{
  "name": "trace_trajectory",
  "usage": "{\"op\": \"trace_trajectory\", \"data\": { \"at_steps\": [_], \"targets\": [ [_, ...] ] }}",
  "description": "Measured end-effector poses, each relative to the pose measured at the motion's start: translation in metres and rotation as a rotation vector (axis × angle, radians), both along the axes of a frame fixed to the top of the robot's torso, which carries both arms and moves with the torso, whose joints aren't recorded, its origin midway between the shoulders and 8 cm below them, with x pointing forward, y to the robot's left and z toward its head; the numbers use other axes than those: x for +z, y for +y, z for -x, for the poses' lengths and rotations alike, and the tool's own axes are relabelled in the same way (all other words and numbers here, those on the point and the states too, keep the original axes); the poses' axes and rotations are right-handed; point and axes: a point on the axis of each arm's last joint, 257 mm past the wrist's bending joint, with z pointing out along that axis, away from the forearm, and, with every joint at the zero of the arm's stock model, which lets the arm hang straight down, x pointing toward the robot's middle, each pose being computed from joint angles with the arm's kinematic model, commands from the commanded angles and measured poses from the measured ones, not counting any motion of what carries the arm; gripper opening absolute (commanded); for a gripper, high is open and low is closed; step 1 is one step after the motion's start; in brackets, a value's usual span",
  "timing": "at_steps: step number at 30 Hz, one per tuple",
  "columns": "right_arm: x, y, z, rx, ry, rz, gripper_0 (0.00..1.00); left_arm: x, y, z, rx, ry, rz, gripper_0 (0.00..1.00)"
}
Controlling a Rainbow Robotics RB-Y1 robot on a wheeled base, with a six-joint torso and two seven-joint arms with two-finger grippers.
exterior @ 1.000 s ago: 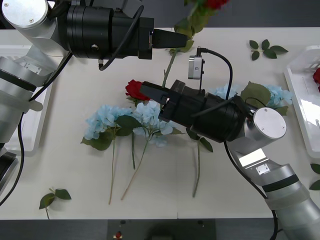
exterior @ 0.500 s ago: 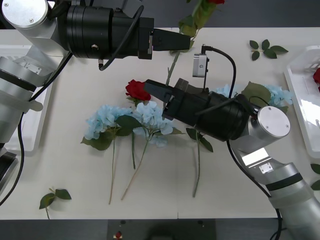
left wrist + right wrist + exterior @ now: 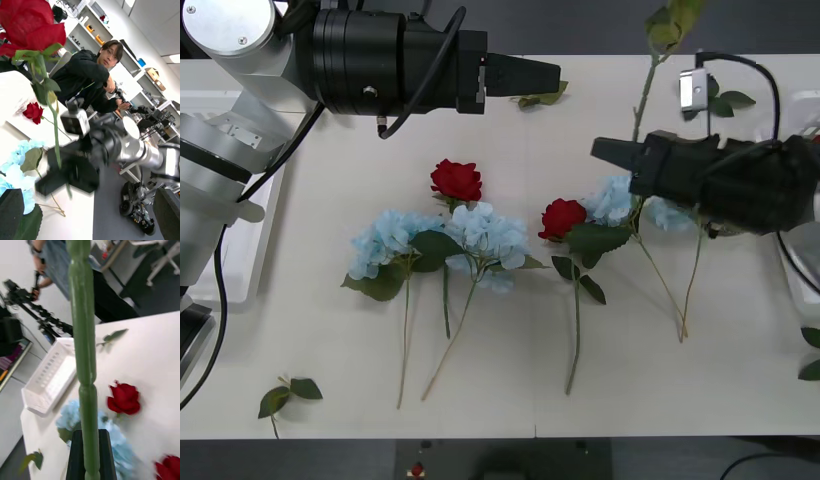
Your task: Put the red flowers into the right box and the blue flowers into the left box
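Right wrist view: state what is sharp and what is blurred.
In the right wrist view, the held green stem is sharp up close; the red rose and left box behind are slightly blurred. In the left wrist view, the right gripper is motion-blurred.

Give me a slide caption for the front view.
Right gripper carries a rose stem toward the right box; left gripper open above table.

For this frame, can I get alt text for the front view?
The right hand, at the table's right, is shut on a rose stem rising past the picture's top. The left hand waits open at the far edge. Two red roses and four blue flowers lie on the white table.
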Motion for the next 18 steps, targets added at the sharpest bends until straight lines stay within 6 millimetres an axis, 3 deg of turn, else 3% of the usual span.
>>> {"op": "trace_trajectory", "data": {
  "at_steps": [7, 13, 18],
  "targets": [
    [-0.029, -0.107, -0.022, -0.128, 0.153, 0.259, 0.0, -0.016, 0.025, -0.018, 0.066, -0.04, -0.094, 1.0],
    [-0.055, -0.202, -0.021, -0.244, 0.273, 0.473, 0.0, -0.045, 0.053, -0.027, 0.095, -0.073, -0.247, 1.0],
    [-0.079, -0.287, -0.007, -0.337, 0.368, 0.671, 0.0, -0.07, 0.076, -0.037, 0.176, 0.01, -0.385, 1.0]
  ]
}}
